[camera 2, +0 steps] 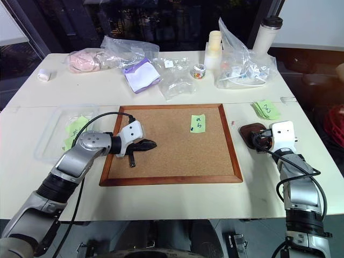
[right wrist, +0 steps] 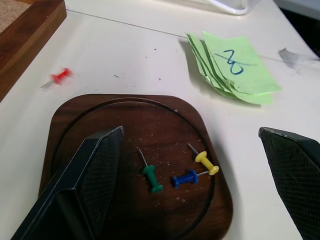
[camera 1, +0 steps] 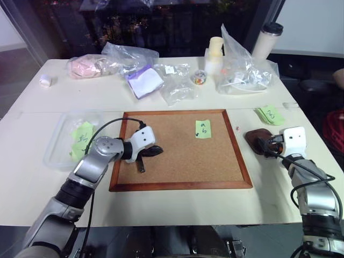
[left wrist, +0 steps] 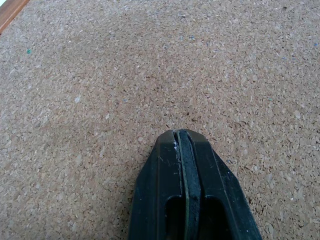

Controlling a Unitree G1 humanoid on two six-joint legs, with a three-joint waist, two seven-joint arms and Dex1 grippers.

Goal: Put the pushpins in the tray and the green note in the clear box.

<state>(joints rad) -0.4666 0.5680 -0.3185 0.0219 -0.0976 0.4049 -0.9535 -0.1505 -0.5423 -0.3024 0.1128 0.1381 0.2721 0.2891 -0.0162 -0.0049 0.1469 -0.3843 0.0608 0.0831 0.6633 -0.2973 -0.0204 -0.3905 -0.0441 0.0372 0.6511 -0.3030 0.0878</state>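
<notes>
The green note [camera 1: 203, 129] lies on the corkboard [camera 1: 177, 161], right of centre, with a small dark dot at its lower left corner. My left gripper [camera 1: 159, 150] is shut with nothing in it, its tip [left wrist: 180, 134] just above bare cork left of the note. The tray [right wrist: 165, 120] sits right of the board and holds three pushpins: green [right wrist: 151, 179], blue [right wrist: 184, 178] and yellow [right wrist: 206, 163]. My right gripper [right wrist: 190, 132] stands open over the tray. A red pushpin [right wrist: 61, 76] lies on the table between board and tray. The clear box [camera 1: 56, 148] at the left holds green notes.
A stack of green notes marked "3" [camera 1: 270, 114] lies beyond the tray. Along the back of the table are wrinkly plastic bags [camera 1: 244, 72], a purple-edged pad [camera 1: 144, 81], a small jar [camera 1: 199, 77], white cylinders [camera 1: 215, 51] and a tumbler [camera 1: 267, 38].
</notes>
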